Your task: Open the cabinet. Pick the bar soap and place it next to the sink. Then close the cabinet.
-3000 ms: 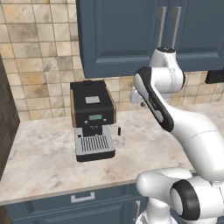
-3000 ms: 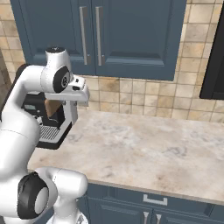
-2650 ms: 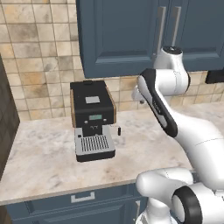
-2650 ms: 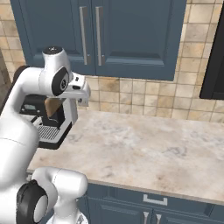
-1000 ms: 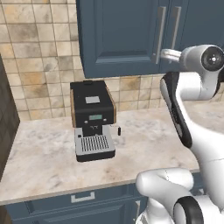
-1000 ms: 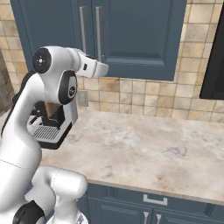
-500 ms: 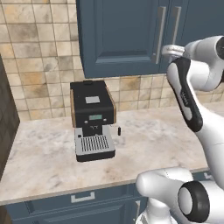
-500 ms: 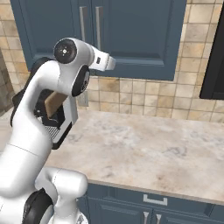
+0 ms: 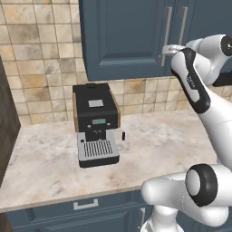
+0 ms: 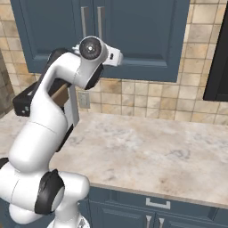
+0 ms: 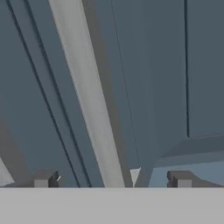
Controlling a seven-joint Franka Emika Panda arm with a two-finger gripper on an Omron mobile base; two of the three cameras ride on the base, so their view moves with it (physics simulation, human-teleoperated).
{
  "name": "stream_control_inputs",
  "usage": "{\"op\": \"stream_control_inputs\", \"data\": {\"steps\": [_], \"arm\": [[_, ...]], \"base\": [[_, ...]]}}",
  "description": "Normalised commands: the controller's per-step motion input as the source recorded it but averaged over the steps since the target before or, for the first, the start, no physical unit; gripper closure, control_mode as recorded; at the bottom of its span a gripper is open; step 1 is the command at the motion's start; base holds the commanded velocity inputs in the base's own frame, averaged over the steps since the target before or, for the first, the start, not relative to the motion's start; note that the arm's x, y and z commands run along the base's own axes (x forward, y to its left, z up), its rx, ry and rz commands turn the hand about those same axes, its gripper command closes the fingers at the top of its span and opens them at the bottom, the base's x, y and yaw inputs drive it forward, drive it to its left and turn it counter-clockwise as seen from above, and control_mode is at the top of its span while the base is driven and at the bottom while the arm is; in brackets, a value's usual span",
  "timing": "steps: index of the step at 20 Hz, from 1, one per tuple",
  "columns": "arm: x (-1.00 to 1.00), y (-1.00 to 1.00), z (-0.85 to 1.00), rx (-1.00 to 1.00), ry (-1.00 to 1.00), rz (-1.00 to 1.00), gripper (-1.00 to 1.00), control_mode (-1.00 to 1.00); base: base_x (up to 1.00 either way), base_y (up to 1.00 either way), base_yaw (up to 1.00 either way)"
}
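Gripper [image 11: 111, 178] spread wide, empty, fingertips straddling the handle [image 11: 87, 100] on the closed cabinet [image 9: 122, 41]. Coffee machine [image 9: 95, 124] at 7 o'clock below.

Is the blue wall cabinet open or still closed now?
Closed: both doors of the cabinet lie flush, and the open gripper only straddles one handle.

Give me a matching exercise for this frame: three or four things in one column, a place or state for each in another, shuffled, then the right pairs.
Things:
1. cabinet
2. gripper
3. coffee machine
4. drawer pull

Places or states:
A. on the counter, below the wall unit
B. doors shut
C. open, fingers either side of a silver handle
D. below the counter edge

Pairs: 1-B, 2-C, 3-A, 4-D
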Motion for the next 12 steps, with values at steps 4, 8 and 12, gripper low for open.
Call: {"op": "stream_control_inputs", "data": {"steps": [4, 8, 12], "arm": [[0.45, 0.06, -0.05, -0.04, 0.0, 0.0, -1.0, -1.0], [0.5, 0.0, -0.1, -0.01, 0.0, 0.0, -1.0, -1.0], [0.52, 0.01, -0.16, -0.04, 0.0, 0.0, 1.0, -1.0]], "base": [[0.0, 0.0, 0.0], [0.0, 0.0, 0.0], [0.0, 0.0, 0.0]]}}
